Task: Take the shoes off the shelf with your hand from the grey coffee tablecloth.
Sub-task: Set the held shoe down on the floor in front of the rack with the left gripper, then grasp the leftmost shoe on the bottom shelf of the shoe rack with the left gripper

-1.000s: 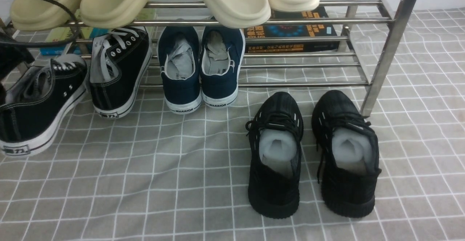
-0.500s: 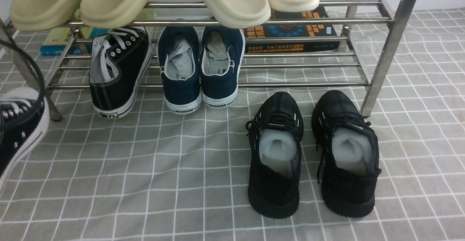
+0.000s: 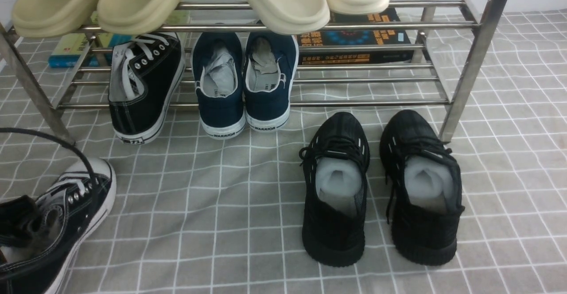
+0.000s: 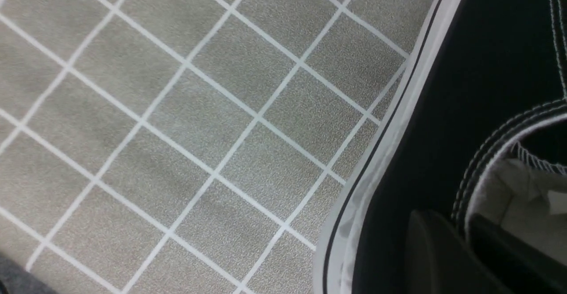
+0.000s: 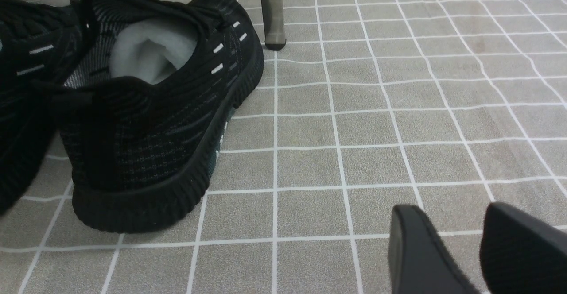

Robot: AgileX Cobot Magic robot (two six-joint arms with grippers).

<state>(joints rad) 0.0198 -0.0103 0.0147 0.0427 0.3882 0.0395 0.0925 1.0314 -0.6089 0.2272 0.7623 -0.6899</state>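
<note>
Near left, on the grey coffee tablecloth (image 3: 221, 223): one sneaker (image 3: 75, 214), collar pinched in our left gripper (image 3: 17, 222), apparently for set-down; our right gripper (image 5: 452, 223) idle, jaws apart.

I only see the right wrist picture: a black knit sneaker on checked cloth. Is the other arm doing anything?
Observer: Yes, the left gripper is shut on the collar of a black canvas lace-up sneaker with a white rubber sole.
Operator: Is it off the shelf?
Observer: Yes, it is out over the grey checked tablecloth, in front of the shiny steel rack.
Operator: And its partner?
Observer: The matching sneaker rests on the rack's lowest bars, beside a navy white-soled pair.
</note>
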